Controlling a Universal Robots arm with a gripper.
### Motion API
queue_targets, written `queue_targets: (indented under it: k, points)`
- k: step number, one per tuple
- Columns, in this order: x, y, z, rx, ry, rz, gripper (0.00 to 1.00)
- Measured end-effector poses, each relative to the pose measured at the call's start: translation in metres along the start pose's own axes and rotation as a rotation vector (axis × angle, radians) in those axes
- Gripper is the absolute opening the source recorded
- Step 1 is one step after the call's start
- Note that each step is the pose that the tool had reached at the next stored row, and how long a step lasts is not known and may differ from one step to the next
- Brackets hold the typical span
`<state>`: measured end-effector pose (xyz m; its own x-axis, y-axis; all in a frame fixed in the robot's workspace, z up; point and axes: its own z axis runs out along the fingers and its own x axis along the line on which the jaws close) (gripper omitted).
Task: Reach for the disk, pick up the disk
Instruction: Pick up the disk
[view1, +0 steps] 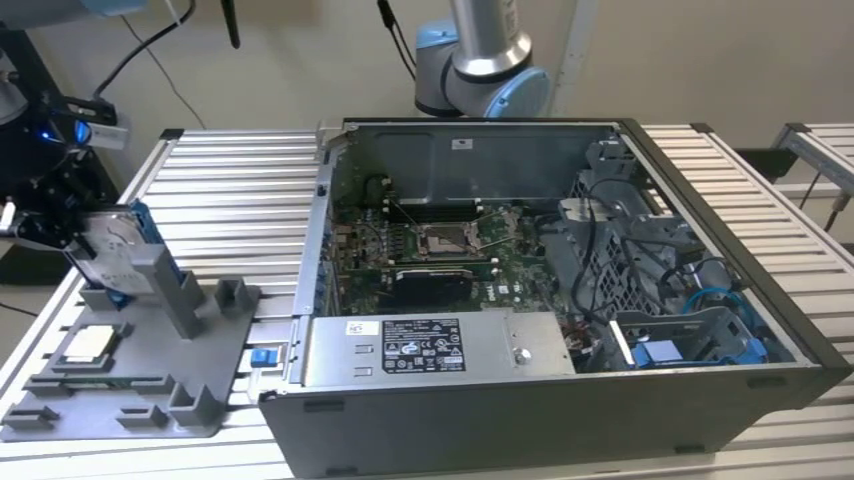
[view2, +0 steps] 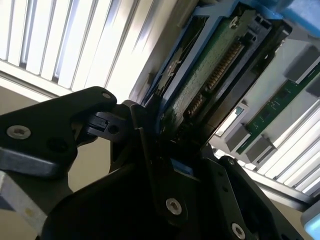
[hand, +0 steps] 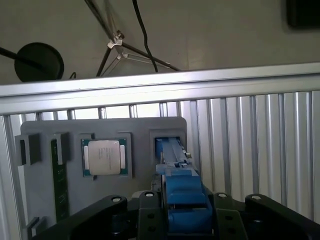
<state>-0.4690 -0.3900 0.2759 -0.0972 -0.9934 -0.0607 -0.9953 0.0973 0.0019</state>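
One claw (hand: 183, 200) is pinching the disk (view2: 212, 65). In both wrist views its black fingers (view2: 100, 107) sit on each side of the disk and press on the blue frame. The disk stands on its edge between the fingers, and its green board side faces one of them. Right under the claw is the grey holder (view1: 134, 400) with the slot for the disk. A small white-topped chip (hand: 104, 156) lies flat on the holder, a little to the side of the claw. The open computer case (view1: 534, 400) sits well apart from the claw on the same table (view1: 227, 190). I think the pick-up goes best with a firm, even squeeze. The pull should go straight up, so the blue frame does not rub or catch on the slot walls. Tipping the disk could jam it or knock the chip. Some things are hard to see. The tips of the fingers are hidden by the disk, so I cannot tell how deep the grip goes. I also cannot tell if the bottom edge of the disk is out of the slot or not. In the exterior view the arm (view1: 481, 60) is cut off by the picture's edge.
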Motion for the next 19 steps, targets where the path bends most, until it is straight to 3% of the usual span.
queue_targets:
  k: [19]
  points:
    - [-0.0014,0.0,-0.0229,-0.0007,0.0003,-0.02,0.0]
